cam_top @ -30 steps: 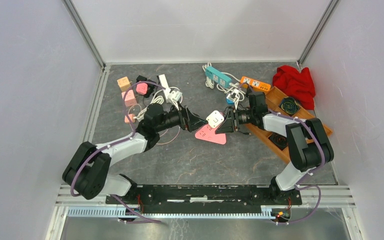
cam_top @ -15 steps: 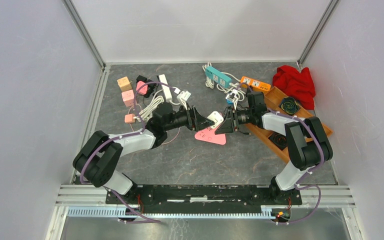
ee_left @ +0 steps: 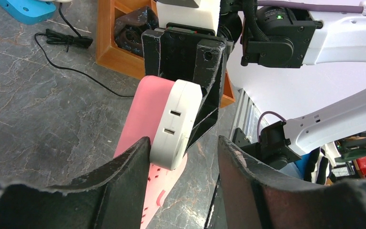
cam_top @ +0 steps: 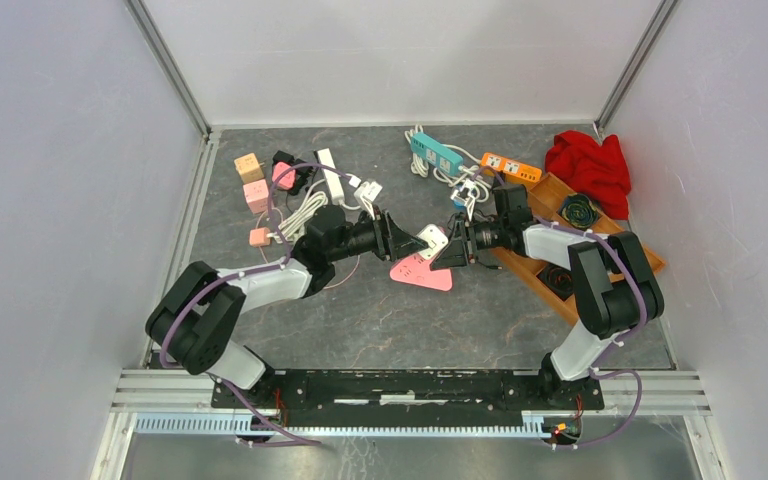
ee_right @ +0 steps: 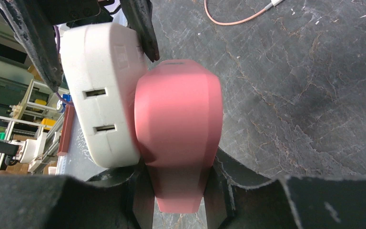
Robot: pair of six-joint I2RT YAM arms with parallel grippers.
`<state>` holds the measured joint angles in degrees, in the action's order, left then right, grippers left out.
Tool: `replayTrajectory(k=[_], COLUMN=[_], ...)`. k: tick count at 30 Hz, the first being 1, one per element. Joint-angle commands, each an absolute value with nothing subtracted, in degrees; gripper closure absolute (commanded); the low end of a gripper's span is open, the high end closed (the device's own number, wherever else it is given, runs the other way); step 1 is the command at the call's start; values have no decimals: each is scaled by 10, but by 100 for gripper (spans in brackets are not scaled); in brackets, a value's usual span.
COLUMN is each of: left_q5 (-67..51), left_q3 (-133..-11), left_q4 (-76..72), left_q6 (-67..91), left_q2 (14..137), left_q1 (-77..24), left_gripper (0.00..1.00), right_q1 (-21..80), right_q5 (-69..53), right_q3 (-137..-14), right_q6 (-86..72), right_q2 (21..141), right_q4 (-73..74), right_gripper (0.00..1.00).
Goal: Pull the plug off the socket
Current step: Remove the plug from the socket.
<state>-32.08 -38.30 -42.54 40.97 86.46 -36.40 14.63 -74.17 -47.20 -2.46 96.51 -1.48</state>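
Top: mid-way across the desk, left fingers and right fingers meet at the white plug, seated in the pink socket | Left wrist: our left fingers gape either side of the white plug, gripping nothing; we should close squarely first | Right wrist: right fingers clamp the pink socket; we judge a straight pull best, no twisting.

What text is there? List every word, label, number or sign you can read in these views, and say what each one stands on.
Nothing here can be quoted; no text is legible.
white plug: a small embossed mark near its top edge, too blurred to read.
pink socket: faint dark marks on its face in the top view, too small to read.
teal power strip and orange power strip: no legible print.
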Motion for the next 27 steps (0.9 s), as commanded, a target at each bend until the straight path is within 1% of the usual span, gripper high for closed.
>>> replayTrajectory(k=[1, 3, 8, 13, 24, 27], left_q5=[-334, -333, -327, -301, -196, -152], left_q3=[-393, -393, -401, -425, -472, -484], left_q4=[-455, -451, -422, -363, -242, -218], left_q6=[429, 429, 415, 373, 290, 271], left_q2=[837, 834, 830, 825, 820, 821], left_q1=[-369, -372, -383, -404, -449, -464], left_gripper=[42, 45, 47, 47, 47, 52], right_q1=[149, 149, 149, 149, 149, 149], right_q5=[-757, -755, -753, -752, -751, -750], right_q3=[-499, -500, -500, -501, -502, -502], right_q6=[-11, -9, -8, -7, -6, -6], right_q2=[967, 968, 970, 971, 971, 971], right_q4=[-17, -15, -13, -11, -11, -10], right_gripper=[100, 100, 100, 100, 100, 100])
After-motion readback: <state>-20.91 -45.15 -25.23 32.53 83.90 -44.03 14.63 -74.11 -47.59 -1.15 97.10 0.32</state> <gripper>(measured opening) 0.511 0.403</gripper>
